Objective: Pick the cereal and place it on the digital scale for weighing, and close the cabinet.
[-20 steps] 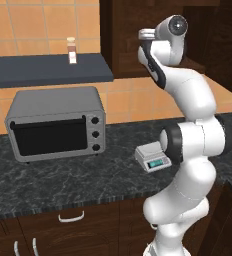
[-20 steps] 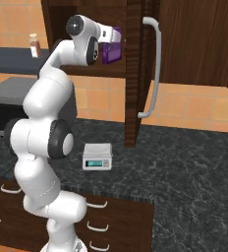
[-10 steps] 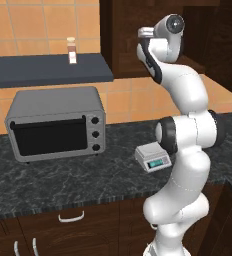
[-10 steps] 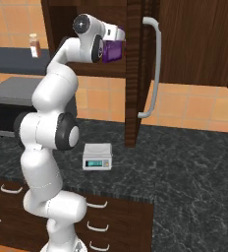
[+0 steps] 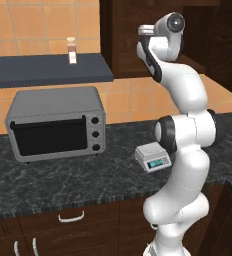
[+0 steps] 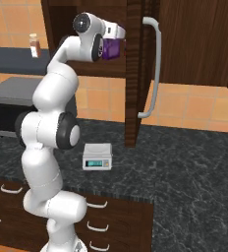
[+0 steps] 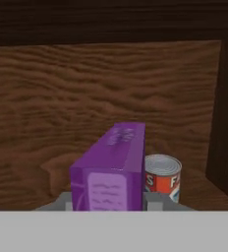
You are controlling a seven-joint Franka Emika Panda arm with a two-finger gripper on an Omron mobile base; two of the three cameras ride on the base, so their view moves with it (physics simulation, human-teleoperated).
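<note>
The cereal, a purple box, stands upright between my gripper's fingers, whose grey tips press against both of its sides. In the right base view the gripper holds the cereal high up at the mouth of the cabinet. The cabinet door stands open, edge-on, with its silver bar handle facing right. The digital scale sits on the dark counter below, its platform bare; it also shows beside my arm.
A red and dark can stands just right of the cereal inside the cabinet. A grey toaster oven sits on the counter at the left, under a dark shelf carrying a small bottle. Drawers run below the counter.
My arm's elbow has risen and straightened. The hand with the purple box has stayed at nearly the same spot at the cabinet mouth.
</note>
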